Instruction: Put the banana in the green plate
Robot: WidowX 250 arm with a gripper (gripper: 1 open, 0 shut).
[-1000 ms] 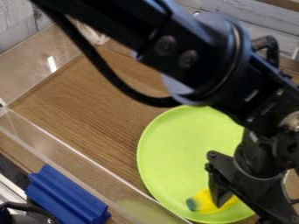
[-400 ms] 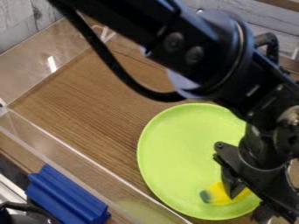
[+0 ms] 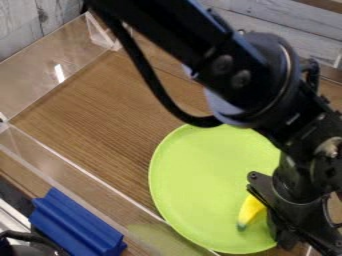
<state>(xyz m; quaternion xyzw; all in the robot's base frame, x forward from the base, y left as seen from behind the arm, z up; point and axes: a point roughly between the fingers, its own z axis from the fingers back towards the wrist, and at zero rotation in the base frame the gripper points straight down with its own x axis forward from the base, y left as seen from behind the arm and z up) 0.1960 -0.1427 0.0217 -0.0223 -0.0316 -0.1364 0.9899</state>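
We see the black pincer [image 3: 271, 214] pointing down over the near right part of the green plate [image 3: 201, 180]. Its fingers are drawn together around the banana [image 3: 250, 211], whose yellow end sticks out on their left, tilted and low over the plate.

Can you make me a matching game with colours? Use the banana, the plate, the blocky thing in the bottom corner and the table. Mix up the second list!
Things:
1. banana
2. plate
3. block
4. table

Colours:
A. brown wood
B. blue
C. yellow
D. lime green

Pairs: 1-C, 2-D, 3-B, 4-A
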